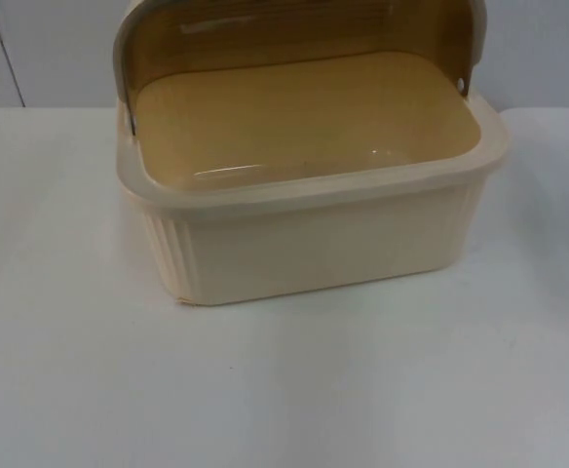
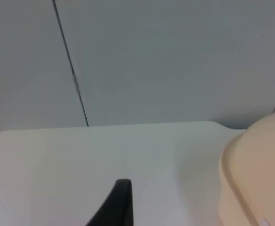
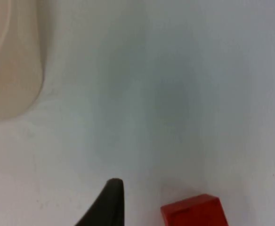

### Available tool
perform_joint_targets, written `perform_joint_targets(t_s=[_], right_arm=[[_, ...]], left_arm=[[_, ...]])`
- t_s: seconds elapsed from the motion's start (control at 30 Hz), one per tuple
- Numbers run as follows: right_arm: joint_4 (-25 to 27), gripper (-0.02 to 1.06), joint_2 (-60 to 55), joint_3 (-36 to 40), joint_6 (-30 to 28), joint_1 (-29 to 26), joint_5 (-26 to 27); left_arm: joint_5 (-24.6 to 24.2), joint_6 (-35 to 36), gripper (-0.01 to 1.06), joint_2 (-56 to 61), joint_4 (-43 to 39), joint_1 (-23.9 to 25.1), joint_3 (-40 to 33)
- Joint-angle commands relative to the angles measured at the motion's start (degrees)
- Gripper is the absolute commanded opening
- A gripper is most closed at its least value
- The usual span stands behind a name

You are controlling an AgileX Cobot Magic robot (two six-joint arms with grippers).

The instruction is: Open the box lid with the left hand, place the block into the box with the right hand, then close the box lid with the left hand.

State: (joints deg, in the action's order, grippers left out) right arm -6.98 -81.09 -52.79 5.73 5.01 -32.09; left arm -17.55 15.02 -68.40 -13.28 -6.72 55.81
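The cream box point(image 1: 314, 229) stands at the back middle of the table with its cream lid point(image 1: 294, 39) swung up and back, so the inside is open and shows nothing in it. My left gripper point(image 2: 120, 201) hovers over the bare table beside a corner of the box point(image 2: 255, 174), apart from it. A red block point(image 3: 192, 211) lies on the table just beside my right gripper point(image 3: 110, 200); whether they touch I cannot tell. A rounded corner of the box point(image 3: 10, 61) lies farther off in the right wrist view.
The white table top point(image 1: 284, 390) stretches bare in front of the box and to both sides. The grey partition wall point(image 2: 175, 56) rises behind the table's far edge.
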Motion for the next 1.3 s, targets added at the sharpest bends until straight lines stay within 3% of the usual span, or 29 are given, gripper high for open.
perform_joint_targets(t_s=[0.0, 0.27, 0.4, 0.53, 1.27], right_arm=[[0.0, 1.05, -2.4, 2.2, -0.8, 0.2, 3.5], [0.3, 1.05, -11.3, 2.6, -5.0, 0.1, 3.9], [6.3, 1.05, -16.3, 2.6, -11.9, -0.4, 6.2], [11.5, 1.05, -18.6, 2.6, -14.6, -2.5, 8.1], [9.6, 1.05, -25.3, 2.6, -20.6, -4.9, 6.4]], left_arm=[[-0.1, 0.3, 1.05, 0.4, 0.7, 0.1, -0.1], [-0.1, 0.3, 1.05, 0.4, 0.7, 0.1, -0.1], [-0.8, 0.3, 1.05, 0.4, 0.7, 0.1, -0.1], [-1.5, 0.3, 1.05, 0.4, 0.7, 0.1, -0.1], [-1.6, 0.2, 1.05, 0.4, 0.3, 0.1, -0.1]])
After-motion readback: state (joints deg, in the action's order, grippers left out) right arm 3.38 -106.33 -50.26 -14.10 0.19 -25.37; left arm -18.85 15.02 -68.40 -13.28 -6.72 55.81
